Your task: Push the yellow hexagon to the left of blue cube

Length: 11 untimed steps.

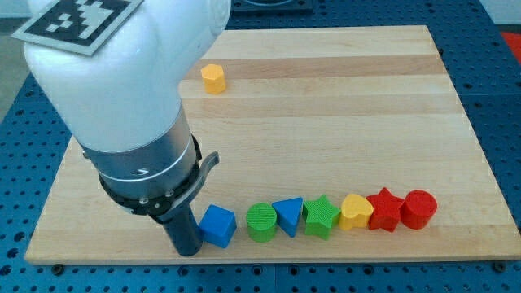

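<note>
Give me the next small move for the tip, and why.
Probably slide my tip up the view's left side toward the yellow hexagon, ending above it. The tip now sits just left of the blue cube, filling the spot the hexagon should take. The hexagon lies alone near the view's top, so it likely needs a downward push.

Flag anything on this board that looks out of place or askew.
Only the yellow hexagon stands out: it sits alone near the view's top, apart from the row along the bottom edge. My tip rests just left of the blue cube. Nothing looks damaged.
</note>
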{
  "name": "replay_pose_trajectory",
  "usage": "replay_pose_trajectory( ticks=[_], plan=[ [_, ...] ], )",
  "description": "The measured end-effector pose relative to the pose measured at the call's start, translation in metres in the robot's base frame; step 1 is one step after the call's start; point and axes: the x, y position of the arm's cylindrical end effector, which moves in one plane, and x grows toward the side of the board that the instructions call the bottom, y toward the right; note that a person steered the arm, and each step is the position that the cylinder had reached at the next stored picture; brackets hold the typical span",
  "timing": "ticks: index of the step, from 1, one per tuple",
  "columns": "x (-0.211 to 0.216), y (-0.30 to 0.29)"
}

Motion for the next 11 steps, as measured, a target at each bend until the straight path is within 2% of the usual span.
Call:
replay_pose_trajectory(
  ticks=[1, 2, 3, 6, 7, 9, 10, 11],
  plan=[
    [0.0, 0.0],
    [-0.008, -0.04],
    [-0.045, -0.043],
    [-0.157, 0.151],
    [-0.205, 0.171],
    [-0.3, 0.12],
    [-0.319, 0.084],
    [-0.321, 0.039]
  ],
)
